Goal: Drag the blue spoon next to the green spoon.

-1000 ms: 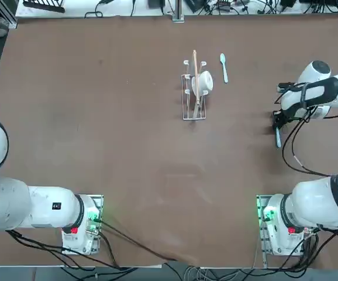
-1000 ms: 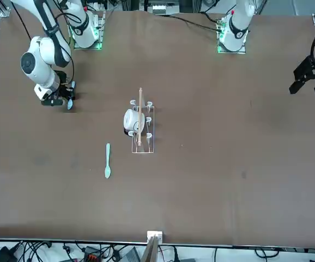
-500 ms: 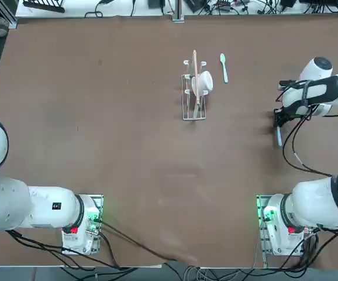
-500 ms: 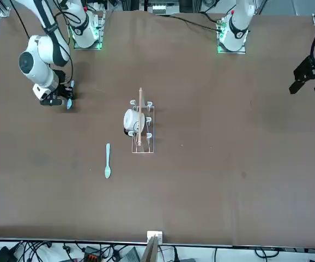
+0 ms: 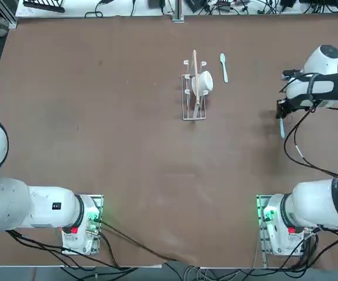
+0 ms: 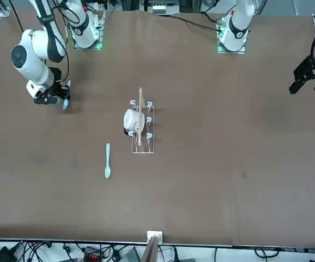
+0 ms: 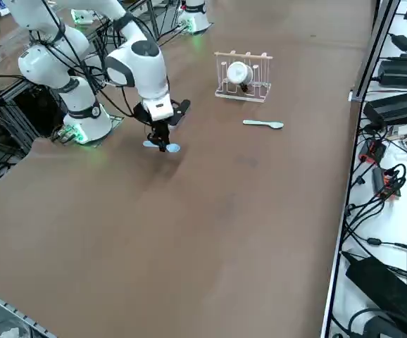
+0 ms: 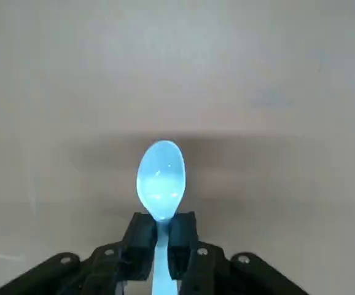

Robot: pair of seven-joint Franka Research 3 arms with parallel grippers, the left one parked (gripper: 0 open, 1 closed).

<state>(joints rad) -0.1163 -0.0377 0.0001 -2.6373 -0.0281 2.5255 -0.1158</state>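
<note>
My right gripper (image 8: pixel 163 246) pinches the blue spoon (image 8: pixel 161 181), bare tabletop (image 5: pixel 245 111) between it and the rack (image 5: pixel 193 105) holding a white cup (image 5: pixel 202 84).

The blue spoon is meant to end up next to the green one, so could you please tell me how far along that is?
Done: the right gripper has the blue spoon pinched between its fingers.
In hand: bringing it over.
Left: closing the wide gap to the green spoon, then releasing.
</note>
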